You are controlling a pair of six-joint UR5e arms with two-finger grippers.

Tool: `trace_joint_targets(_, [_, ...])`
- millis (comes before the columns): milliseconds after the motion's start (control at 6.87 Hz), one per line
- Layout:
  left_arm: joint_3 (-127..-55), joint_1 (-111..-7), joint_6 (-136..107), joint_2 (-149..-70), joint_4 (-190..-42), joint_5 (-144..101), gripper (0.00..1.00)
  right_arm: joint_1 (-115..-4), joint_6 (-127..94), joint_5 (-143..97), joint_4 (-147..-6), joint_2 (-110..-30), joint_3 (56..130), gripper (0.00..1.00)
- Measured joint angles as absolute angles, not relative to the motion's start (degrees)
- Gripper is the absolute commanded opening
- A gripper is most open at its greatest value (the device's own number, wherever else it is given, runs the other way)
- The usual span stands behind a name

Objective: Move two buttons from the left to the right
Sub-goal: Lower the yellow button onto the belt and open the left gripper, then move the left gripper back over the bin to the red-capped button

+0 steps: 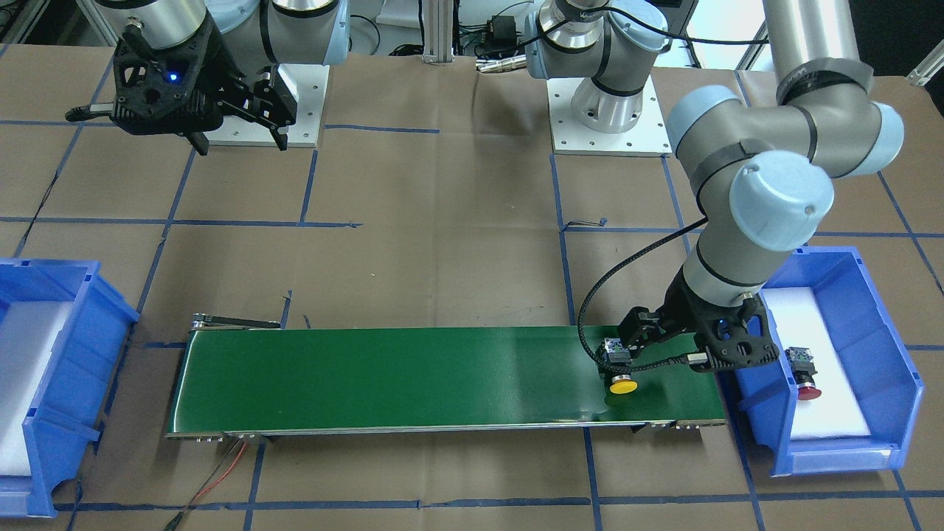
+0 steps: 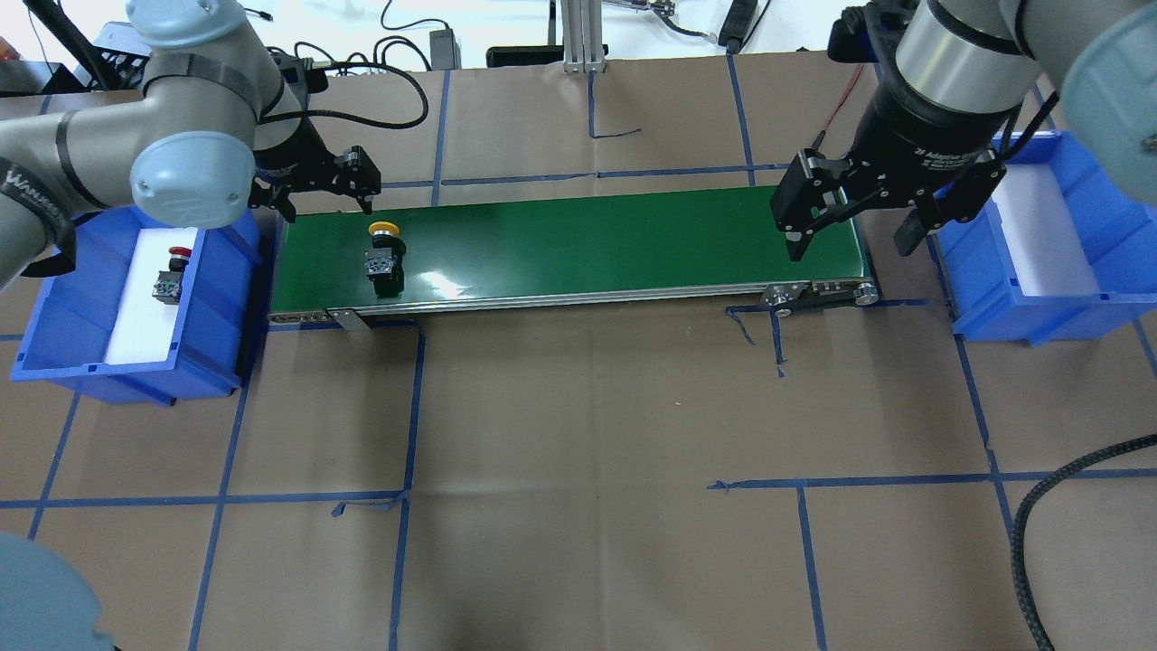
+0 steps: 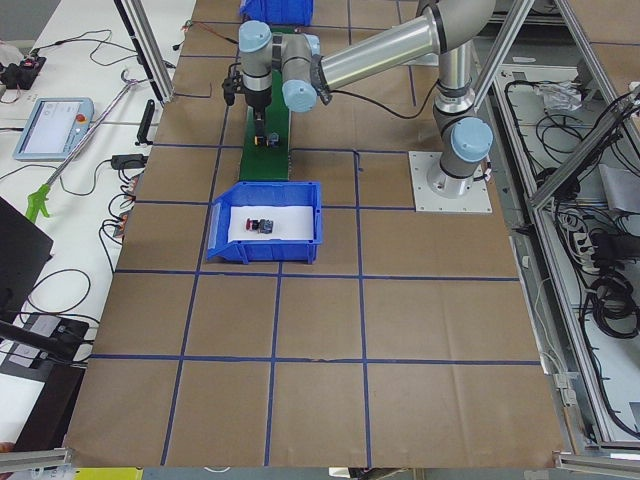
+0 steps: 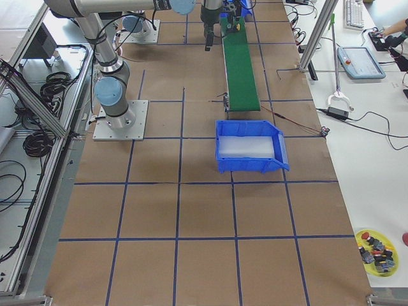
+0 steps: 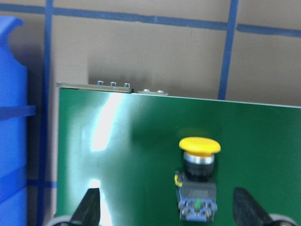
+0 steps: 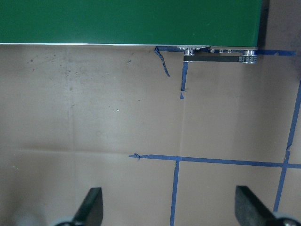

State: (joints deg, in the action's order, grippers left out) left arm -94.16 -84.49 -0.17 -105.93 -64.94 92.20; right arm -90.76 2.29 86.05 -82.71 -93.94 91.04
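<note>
Left gripper [image 2: 327,192] points down, jaws spread empty, over yellow button [image 2: 383,258] at belt's [image 2: 587,235] nine o'clock end; right gripper [image 2: 851,246], equally agape, at three o'clock.

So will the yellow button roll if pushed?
Likely: the yellow button lies on its side on the green belt, so its round cap may swing it in an arc. Looks rigid, probably light. Its boxy body should grip better.
</note>
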Motion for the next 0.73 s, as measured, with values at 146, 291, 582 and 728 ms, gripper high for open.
trace_joint_targets(146, [-94.0,-84.4,-0.2,-103.2,-67.3,92.2,1.0,-90.8,2.3,86.0,-82.7,-93.9,91.0,1.0])
trace_joint_targets(291, [-93.5,-84.4,-0.2,-101.6,-68.9,92.3,1.0,-90.8,2.2,86.0,-82.7,-94.0,90.9,1.0])
trace_joint_targets(582, [-90.0,-83.2,1.9,-101.1,-73.5,92.3,1.0,-90.8,2.2,86.0,-82.7,-94.0,90.9,1.0])
trace_joint_targets(728, [-88.0,-80.5,4.9,-101.6,-75.6,92.2,1.0,-90.8,2.3,86.0,-82.7,-94.0,91.0,1.0])
